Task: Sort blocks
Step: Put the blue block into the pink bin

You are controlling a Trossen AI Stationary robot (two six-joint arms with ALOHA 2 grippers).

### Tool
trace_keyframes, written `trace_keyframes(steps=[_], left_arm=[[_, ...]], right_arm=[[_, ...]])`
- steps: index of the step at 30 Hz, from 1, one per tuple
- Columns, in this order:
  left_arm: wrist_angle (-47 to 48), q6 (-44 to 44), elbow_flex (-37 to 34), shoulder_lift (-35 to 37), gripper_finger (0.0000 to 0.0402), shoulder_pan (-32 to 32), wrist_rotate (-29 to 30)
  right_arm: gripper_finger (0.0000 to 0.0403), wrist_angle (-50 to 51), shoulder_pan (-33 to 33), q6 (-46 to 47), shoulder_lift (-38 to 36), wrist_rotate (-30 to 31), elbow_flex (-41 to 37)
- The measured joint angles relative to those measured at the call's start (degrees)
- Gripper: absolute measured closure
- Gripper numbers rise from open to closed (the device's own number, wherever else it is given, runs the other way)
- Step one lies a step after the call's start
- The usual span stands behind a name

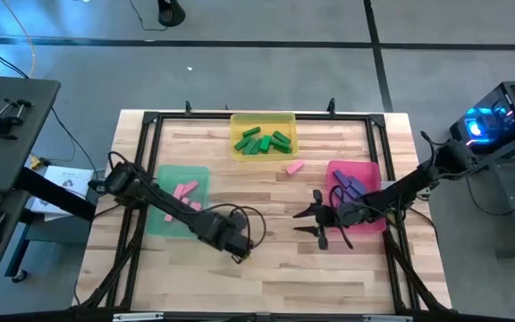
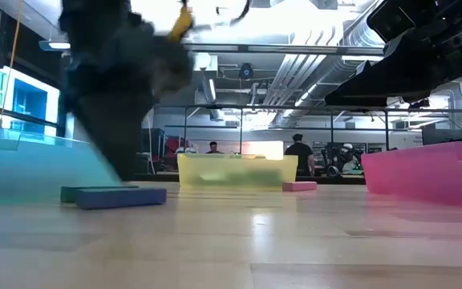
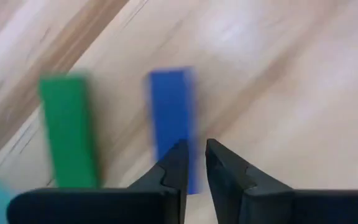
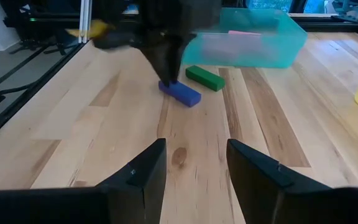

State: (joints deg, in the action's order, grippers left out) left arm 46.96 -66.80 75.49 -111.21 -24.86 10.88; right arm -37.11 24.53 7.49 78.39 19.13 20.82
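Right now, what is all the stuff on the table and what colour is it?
Green blocks: a pile, too bunched to count, green, in the yellow tray at the far edge.
Pink blocks: a few, pink, in the green tray on the left.
Blue-purple blocks: a few, in the pink tray on the right.
Loose pink block: one, on the table between the yellow and pink trays.
Loose blue block: one, under the left gripper.
Loose green block: one, beside the blue one.
Left gripper: nearly closed over the blue block.
Right gripper: open, empty, mid-table.
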Motion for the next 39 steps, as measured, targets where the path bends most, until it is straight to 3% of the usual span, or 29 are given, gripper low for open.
trace_keyframes(steps=[8,13,18,24,28,34,39], left_arm=[[-11.9,12.4,4.6,0.3,0.0367,-1.0,6.6],[-9.6,10.8,4.6,0.3,0.0355,-1.5,7.1],[0.3,4.8,4.3,0.3,0.0294,-1.2,7.0],[-0.8,1.6,-0.1,0.4,0.0199,0.0,3.8],[-1.3,0.0,-2.9,0.3,0.0162,0.7,3.2],[-7.7,1.9,-6.3,0.4,0.0159,0.8,3.1],[-13.5,4.6,-8.4,0.2,0.02,0.4,4.4]], right_arm=[[0.0251,0.0,0.0,1.1,0.0,-1.1,0.0],[0.0251,0.0,0.5,1.5,0.0,-1.6,0.0],[0.0251,0.0,1.5,1.5,0.0,-0.4,0.0],[0.0251,0.0,1.8,1.5,0.0,-0.1,0.0],[0.0251,0.0,1.8,1.5,0.0,0.0,0.0],[0.0251,0.0,1.8,1.7,0.0,-0.1,0.0],[0.0251,-0.7,2.2,2.6,0.8,-1.9,0.0]])
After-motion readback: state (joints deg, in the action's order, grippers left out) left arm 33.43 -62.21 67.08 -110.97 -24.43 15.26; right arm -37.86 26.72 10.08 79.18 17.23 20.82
